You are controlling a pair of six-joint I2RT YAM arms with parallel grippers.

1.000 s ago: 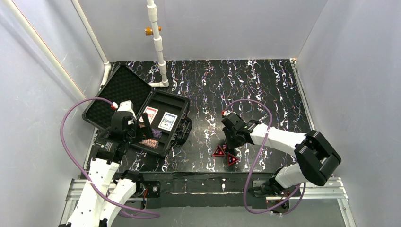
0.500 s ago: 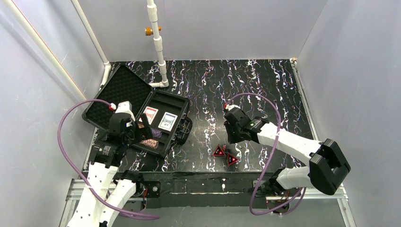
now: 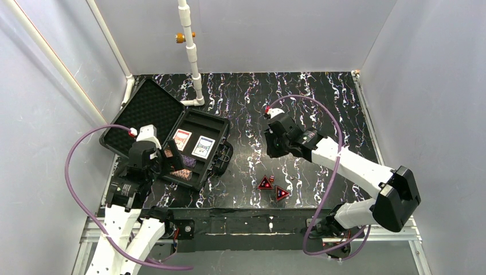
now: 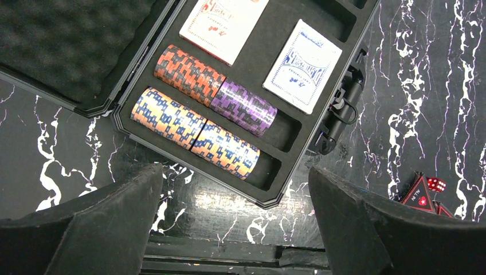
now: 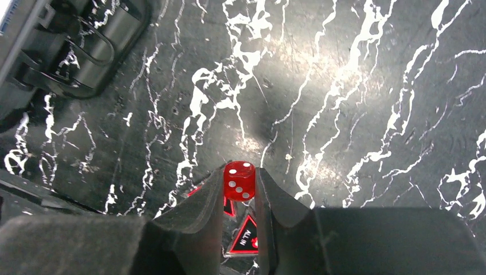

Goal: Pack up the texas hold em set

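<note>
The right gripper (image 5: 239,186) pinches a small red die (image 5: 239,181) above the table (image 3: 321,103), which is black with white marbling and has grey walls (image 3: 258,34) around it. The left gripper (image 4: 234,177) hangs spread wide over the open black case (image 3: 146,109) at the table's left, which has a foam lid and holds two card decks (image 3: 203,146) and four chip rolls (image 4: 186,74). Red triangles (image 3: 272,188) lie near the front edge.

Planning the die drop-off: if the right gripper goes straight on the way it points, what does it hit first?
Bare table, it seems. The case handle lies off to one side. The right gripper is shut on the die; depth is unclear.
</note>
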